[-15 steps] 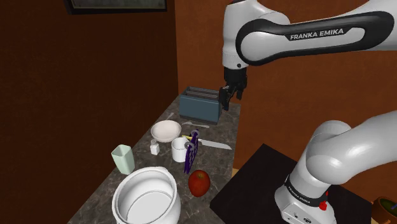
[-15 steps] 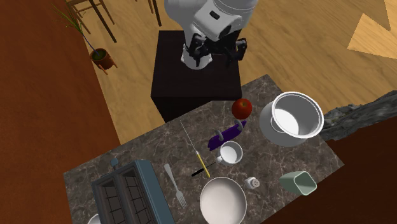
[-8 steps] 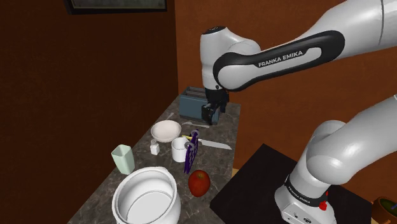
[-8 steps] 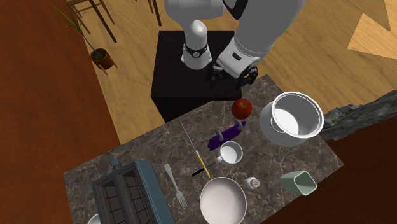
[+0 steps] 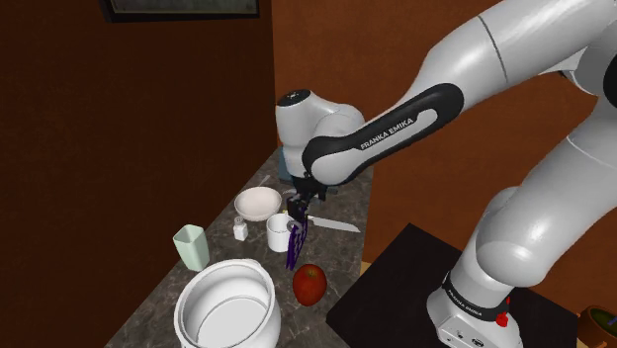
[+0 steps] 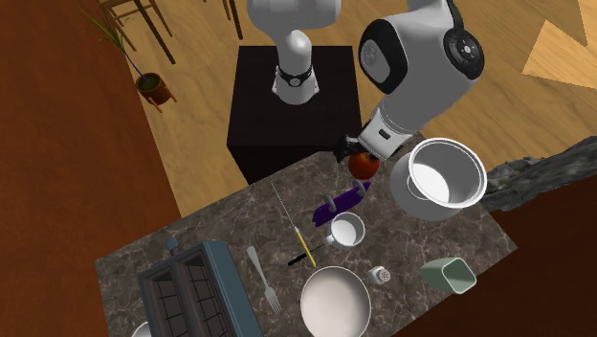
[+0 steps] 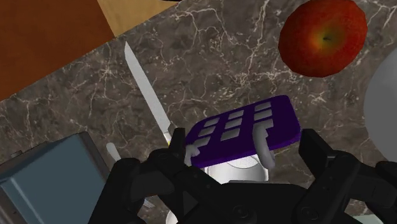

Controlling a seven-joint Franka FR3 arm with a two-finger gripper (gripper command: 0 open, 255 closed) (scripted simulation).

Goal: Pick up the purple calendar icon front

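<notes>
Tabletop (image 5: 148, 308): the calendar (image 7: 245, 130) stands on edge just beside the mug (image 5: 278, 233), with the apple (image 5: 309, 284) near. Judge it a thin, stiff, light slab that topples easily; grip it across the flat faces, near its upper edge. Your fingers (image 7: 321, 156) stand wide, still above it.

Flat, even light throughout, dimmest in the shoulder view.

Side, overhead, wrist; shared countertop (image 5: 341, 247)
</notes>
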